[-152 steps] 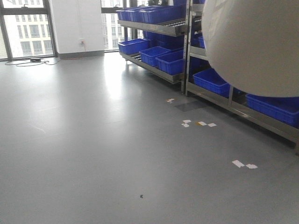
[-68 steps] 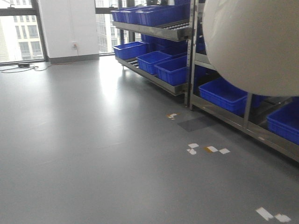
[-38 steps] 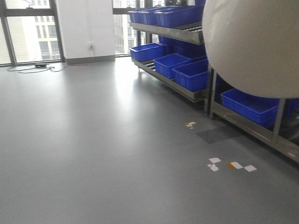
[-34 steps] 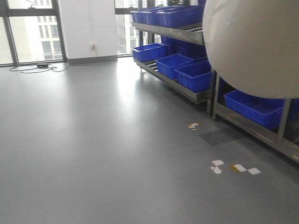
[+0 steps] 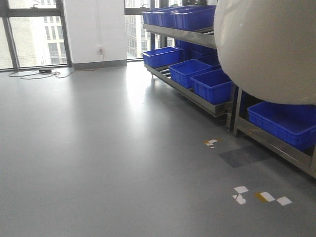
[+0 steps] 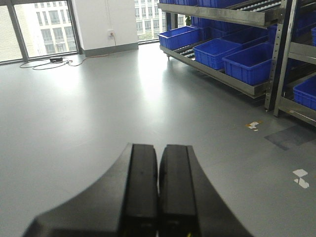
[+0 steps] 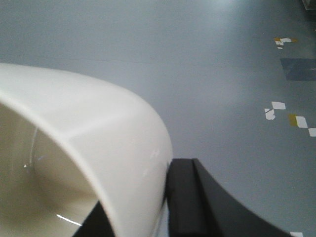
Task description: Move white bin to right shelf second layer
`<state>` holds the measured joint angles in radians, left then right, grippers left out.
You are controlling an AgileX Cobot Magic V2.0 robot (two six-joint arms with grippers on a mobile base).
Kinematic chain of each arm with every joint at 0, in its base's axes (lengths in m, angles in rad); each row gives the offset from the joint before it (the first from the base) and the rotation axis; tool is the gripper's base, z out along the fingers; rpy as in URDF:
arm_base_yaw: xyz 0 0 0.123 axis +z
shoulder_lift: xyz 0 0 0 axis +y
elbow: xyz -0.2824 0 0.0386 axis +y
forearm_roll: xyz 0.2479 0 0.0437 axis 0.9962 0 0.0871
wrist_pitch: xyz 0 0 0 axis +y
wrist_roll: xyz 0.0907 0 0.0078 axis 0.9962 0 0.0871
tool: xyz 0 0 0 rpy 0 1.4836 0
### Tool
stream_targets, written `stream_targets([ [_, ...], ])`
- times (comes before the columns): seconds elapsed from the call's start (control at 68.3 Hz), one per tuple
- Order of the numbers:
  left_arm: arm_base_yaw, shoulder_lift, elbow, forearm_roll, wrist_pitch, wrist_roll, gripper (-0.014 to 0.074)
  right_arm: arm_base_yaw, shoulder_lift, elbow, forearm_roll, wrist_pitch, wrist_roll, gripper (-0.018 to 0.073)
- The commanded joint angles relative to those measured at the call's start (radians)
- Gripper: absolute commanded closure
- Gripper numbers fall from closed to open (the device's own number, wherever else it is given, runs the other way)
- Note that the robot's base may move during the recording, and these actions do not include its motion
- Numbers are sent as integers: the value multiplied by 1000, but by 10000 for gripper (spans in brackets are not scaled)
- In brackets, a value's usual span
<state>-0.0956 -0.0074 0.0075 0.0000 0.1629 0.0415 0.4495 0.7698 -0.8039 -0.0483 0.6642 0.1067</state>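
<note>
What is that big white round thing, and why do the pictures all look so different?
These pictures come from a rolling robot with two arms. One camera looks forward from its body. The other two sit on its wrists. The big round thing is a white bin, carried close in front of the front camera. The right wrist picture shows the right gripper, a black pincer, pinching the bin's rim. The left wrist picture shows the left gripper closed and holding nothing. Underneath is the grey floor with bits of tape on it. On the right stand metal shelves with blue crates on them.
</note>
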Motion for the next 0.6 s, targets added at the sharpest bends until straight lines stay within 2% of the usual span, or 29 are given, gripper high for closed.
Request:
stream_targets([
  [0.0, -6, -14, 37, 0, -85, -3, 512, -4, -7, -30, -5, -85, 0, 503],
  [0.586, -6, -14, 37, 0, -85, -3, 512, -4, -7, -30, -5, -85, 0, 503],
])
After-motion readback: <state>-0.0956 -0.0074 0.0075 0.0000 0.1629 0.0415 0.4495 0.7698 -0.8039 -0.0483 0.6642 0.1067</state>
